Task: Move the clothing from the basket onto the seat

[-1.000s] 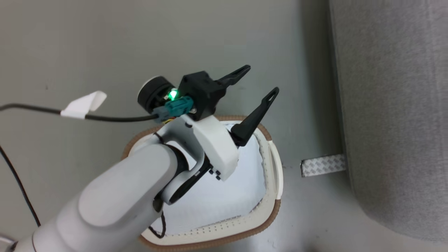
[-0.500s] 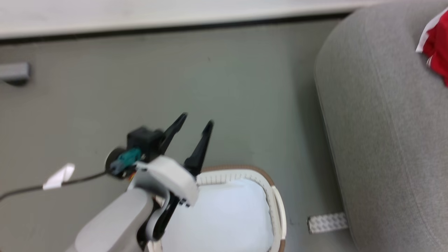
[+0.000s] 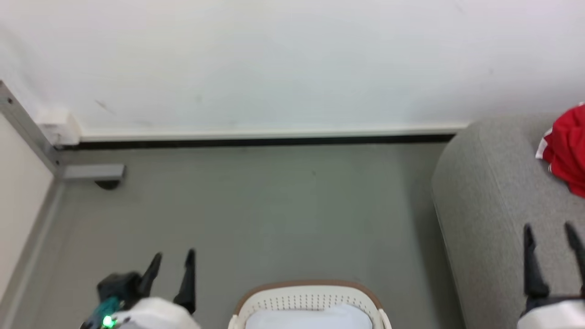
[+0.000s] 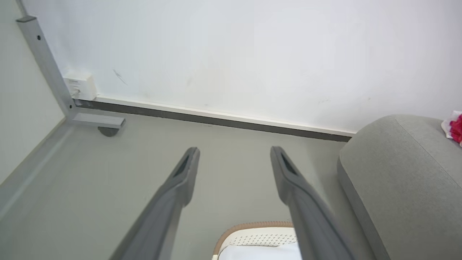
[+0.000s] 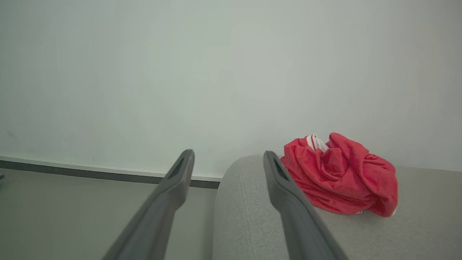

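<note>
**Red clothing [image 5: 339,177] already up on the sofa [image 5: 415,234]**

Seen from higher now than a second ago; pulled back from over the basket [image 3: 311,297], left gripper [image 3: 174,255] raised, fingers apart, empty; same for right gripper [image 3: 548,227], above the sofa; pale cloth [image 3: 311,318] in the basket; probably done.

The sofa [image 3: 484,196] wears coarse, matt grey woven cloth, the red garment [image 5: 339,180] is soft crumpled fabric, the basket [image 3: 311,299] smooth perforated plastic with a rough-looking brown rim, the floor [image 3: 274,205] smooth and matt.
</note>
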